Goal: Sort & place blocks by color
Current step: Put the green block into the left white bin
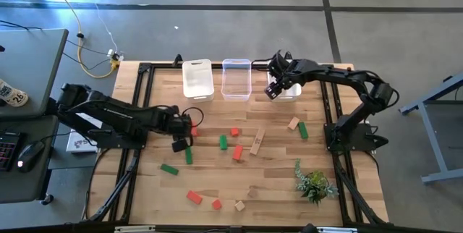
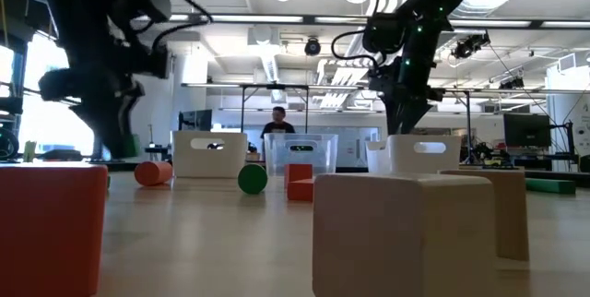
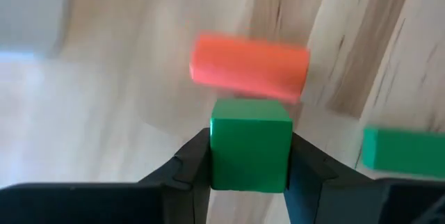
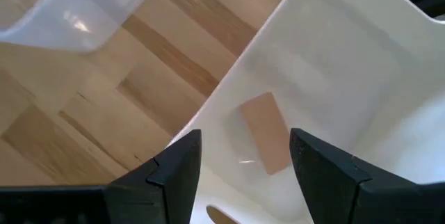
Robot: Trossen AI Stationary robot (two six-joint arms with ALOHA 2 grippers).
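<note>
My left gripper [image 1: 180,145] is at the table's left-middle, shut on a green block [image 3: 250,144]. Just beyond it lies a red block [image 3: 249,67], and a green bar [image 3: 403,158] lies beside it on the table. More red, green and tan blocks are scattered over the table, such as a tan bar [image 1: 257,141] and a green one [image 1: 223,142]. My right gripper [image 4: 243,165] stands open above the right white bin [image 1: 287,90], with a tan block [image 4: 264,132] on the bin's floor below its fingers. My left gripper pinches the green block by two opposite side faces [image 3: 215,147] between its two fingers [image 3: 191,161]. The fingers come steeply from above. The block stands square between them; its underside is off the table.
A white bin [image 1: 197,79] and a clear bin [image 1: 236,79] stand at the far edge, left of the right white bin. A small green plant [image 1: 315,184] sits near the right front. Red blocks [image 1: 194,197] and a tan cube [image 1: 239,205] lie near the front edge.
</note>
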